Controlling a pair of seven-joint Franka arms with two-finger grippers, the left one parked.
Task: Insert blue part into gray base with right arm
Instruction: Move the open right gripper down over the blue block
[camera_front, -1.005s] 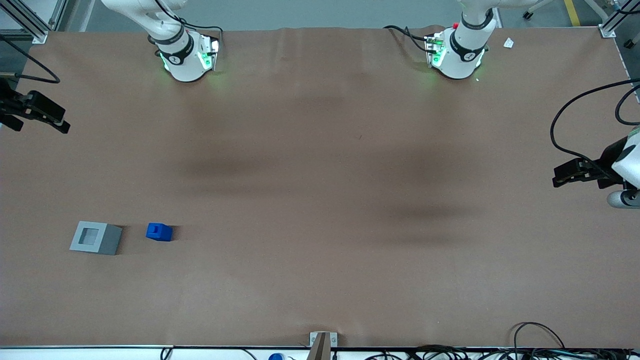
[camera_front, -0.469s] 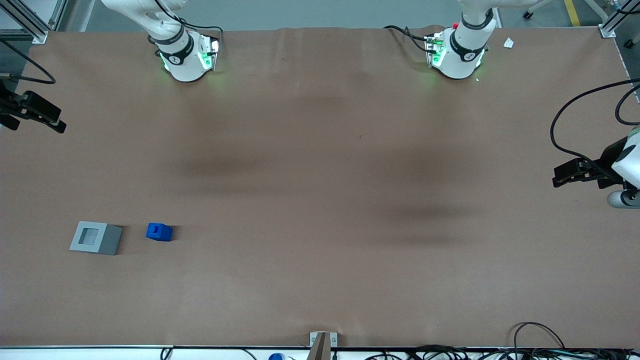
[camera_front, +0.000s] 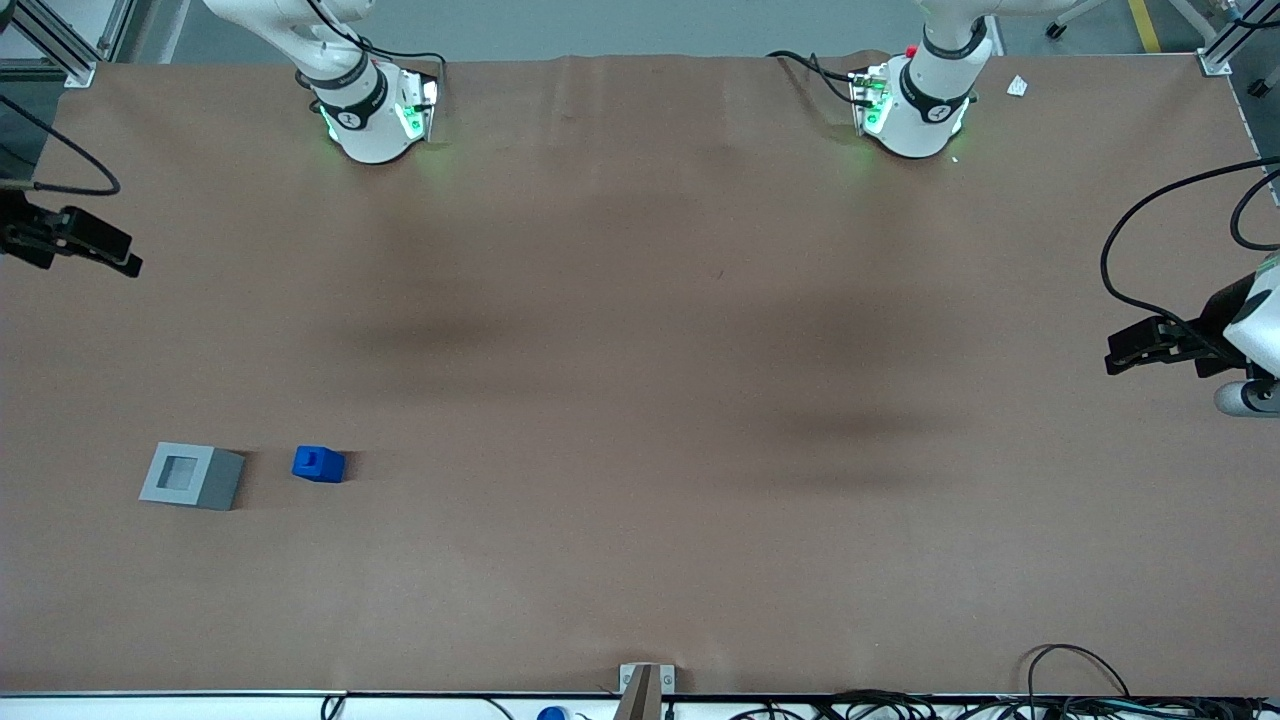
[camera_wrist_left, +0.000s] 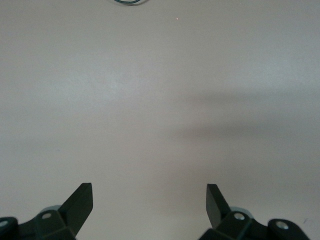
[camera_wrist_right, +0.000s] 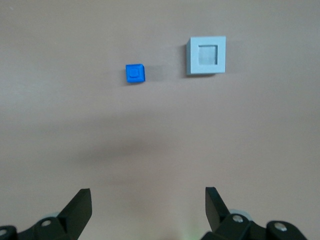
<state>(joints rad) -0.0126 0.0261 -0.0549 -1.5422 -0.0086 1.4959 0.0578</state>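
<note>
Brown paper covers the table from edge to edge. Your gripper hangs high above it at the working arm's end, its fingers spread wide with nothing between them. You can see the blue part well apart from it and nearer the front camera, a small bright block with a notched top, resting on the paper. Just beside it, not touching, sits the gray base, light grey on top with darker sides; its square socket holds nothing.
</note>
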